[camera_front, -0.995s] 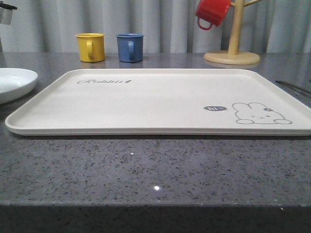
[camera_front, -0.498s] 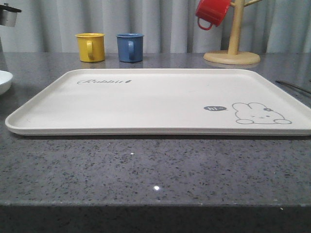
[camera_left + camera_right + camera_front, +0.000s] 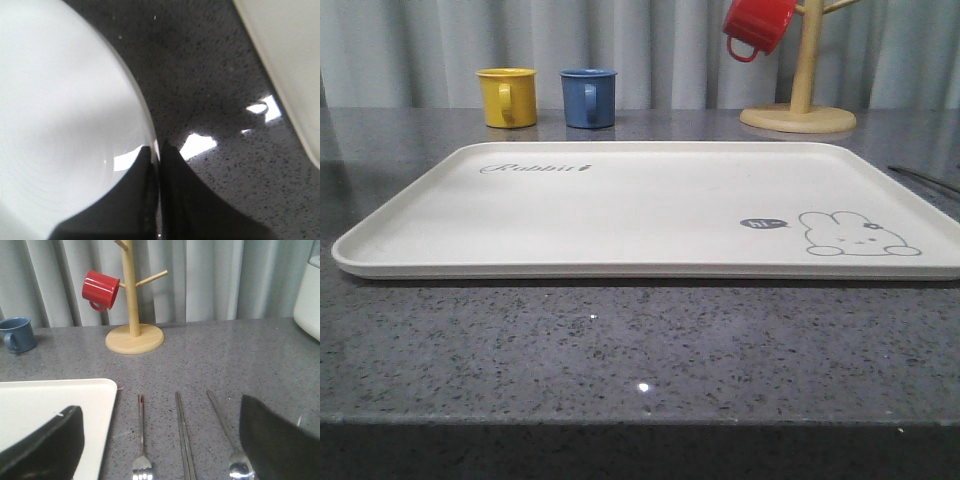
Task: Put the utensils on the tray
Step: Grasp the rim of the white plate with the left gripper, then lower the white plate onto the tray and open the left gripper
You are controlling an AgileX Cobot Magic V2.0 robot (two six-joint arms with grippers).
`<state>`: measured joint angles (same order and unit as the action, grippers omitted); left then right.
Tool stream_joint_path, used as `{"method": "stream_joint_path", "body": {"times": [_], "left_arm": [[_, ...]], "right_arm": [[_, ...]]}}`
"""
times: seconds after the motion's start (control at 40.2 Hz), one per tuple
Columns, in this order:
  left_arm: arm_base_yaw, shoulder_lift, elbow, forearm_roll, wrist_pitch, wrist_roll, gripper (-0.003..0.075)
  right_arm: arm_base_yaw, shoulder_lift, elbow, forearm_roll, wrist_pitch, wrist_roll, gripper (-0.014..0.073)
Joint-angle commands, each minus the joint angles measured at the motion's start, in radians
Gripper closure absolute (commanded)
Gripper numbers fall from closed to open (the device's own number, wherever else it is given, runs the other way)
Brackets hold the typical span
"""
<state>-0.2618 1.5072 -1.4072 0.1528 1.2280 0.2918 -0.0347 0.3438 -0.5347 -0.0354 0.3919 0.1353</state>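
Cream and bare, the tray [image 3: 650, 205] lay across the middle of the speckled grey counter [image 3: 620, 350], nothing on it but its rabbit drawing and script, so the task had not yet begun to show. Off its left edge, in the left wrist view, the left gripper [image 3: 159, 200] had its dark fingers [image 3: 175, 195] pressed together on the rim of a round white plate [image 3: 55, 125], which is part of this job. The rest of the work sat to the right of the tray: fork [image 3: 141, 440], chopsticks [image 3: 184, 437] and spoon [image 3: 227, 440] lying side by side on the counter, handles pointing far, none touching the tray. The right gripper [image 3: 160, 445] hovered over them with its fingers spread wide. I judged the fork, nearest the tray, the sensible first pick; being thin, flat metal on hard stone, it would want the fingers brought down square across the handle, low to the counter, then closed gently so it doesn't skid.
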Motion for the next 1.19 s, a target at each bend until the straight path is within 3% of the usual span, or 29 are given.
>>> {"method": "stream_joint_path", "body": {"times": [0.0, 0.323, 0.522, 1.169], "left_arm": [[-0.064, -0.044, -0.094, 0.011, 0.011, -0.02, 0.0739], [-0.362, -0.007, -0.215, 0.023, -0.012, -0.099, 0.0739], [-0.478, 0.11, -0.3, 0.013, 0.022, -0.099, 0.0738], [-0.513, 0.314, -0.327, -0.153, 0.041, -0.099, 0.0738]], "right_arm": [[-0.007, 0.015, -0.038, -0.011, -0.082, -0.009, -0.0059], [-0.007, 0.015, -0.038, -0.011, -0.082, -0.009, -0.0059], [-0.007, 0.015, -0.038, -0.011, -0.082, -0.009, -0.0059], [-0.007, 0.015, -0.038, -0.011, -0.082, -0.009, -0.0059]]}}
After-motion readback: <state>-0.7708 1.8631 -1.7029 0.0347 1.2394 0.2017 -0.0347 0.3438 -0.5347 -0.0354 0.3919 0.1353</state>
